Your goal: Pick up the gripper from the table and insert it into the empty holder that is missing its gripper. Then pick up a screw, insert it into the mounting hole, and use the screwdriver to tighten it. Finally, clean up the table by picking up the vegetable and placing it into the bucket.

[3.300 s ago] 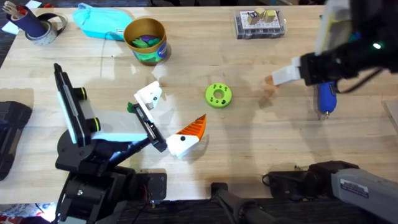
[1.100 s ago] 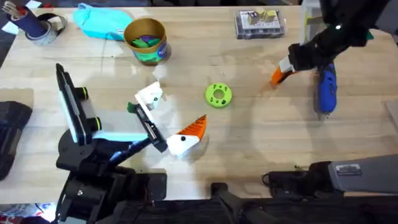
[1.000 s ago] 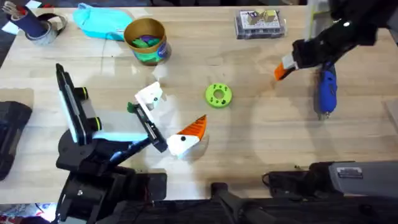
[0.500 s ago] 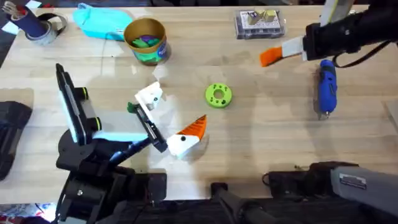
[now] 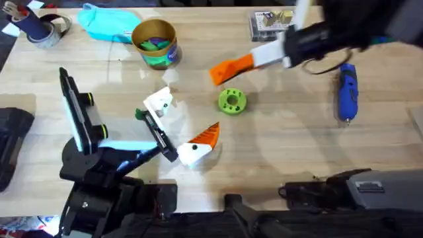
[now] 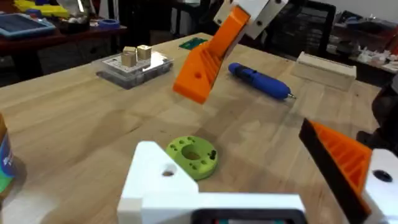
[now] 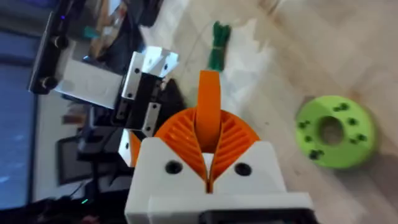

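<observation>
Orange gripper (image 5: 221, 70) hung above the table, off the wood, clamped between the closed fingers of the right gripper (image 7: 208, 134), tip toward 8 o'clock. The green screw disc lay flat on the table just at its 6 o'clock, near but apart. The holder (image 5: 158, 101), white, sat on the left arm at the disc's 9 o'clock, bearing no orange finger, with a green bit (image 5: 140, 114) beside it. The twin finger (image 5: 206, 135) stood at the holder's 4 o'clock. The left gripper (image 5: 182, 120) was spread wide, gripping nothing. Bare wood lay between the held gripper and the holder; the disc was off to one side of that line. The screwdriver (image 5: 346, 92) lay at the disc's 3 o'clock, well apart, tip toward 6. The bucket (image 5: 156, 43) stood at the holder's 12 o'clock, coloured bits inside. A teal cloth (image 5: 106, 25) touched the bucket at its 9–10 o'clock. A clear box (image 5: 274, 25) sat at the far edge, partly hidden by the right arm.
</observation>
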`<state>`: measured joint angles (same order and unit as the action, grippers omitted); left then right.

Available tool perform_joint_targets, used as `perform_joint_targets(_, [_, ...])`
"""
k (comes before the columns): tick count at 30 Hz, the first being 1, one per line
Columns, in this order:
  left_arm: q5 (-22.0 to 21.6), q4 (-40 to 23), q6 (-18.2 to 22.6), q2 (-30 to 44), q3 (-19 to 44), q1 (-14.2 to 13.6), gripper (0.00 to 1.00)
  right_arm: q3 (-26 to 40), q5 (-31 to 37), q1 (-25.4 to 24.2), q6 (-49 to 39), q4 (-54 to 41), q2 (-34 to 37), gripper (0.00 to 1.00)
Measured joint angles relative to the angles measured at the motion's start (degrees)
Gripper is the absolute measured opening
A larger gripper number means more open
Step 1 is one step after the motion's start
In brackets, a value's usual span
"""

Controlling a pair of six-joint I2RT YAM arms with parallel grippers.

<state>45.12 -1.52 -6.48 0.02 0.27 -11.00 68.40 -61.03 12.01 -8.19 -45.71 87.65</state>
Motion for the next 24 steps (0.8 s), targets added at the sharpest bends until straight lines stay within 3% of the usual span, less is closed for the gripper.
perform_joint_targets(10, [0.0,0.0,0.0,0.0,0.0,0.0,0.993,0.0,-7.8,10.7,12.5,8.7,13.2,0.010])
perform_joint_targets(11, [0.0,0.0,0.0,0.0,0.0,0.0,0.993,0.0,-11.2,11.8,15.0,10.8,15.6,0.010])
perform_joint_targets(16, [-0.1,0.2,0.0,0.0,0.0,0.0,0.993,0.0,-17.3,12.6,17.3,14.2,18.1,0.010])
perform_joint_targets(24, [-1.2,0.7,0.2,0.0,0.0,0.0,0.993,-0.3,-20.0,12.8,22.9,19.8,19.4,0.009])
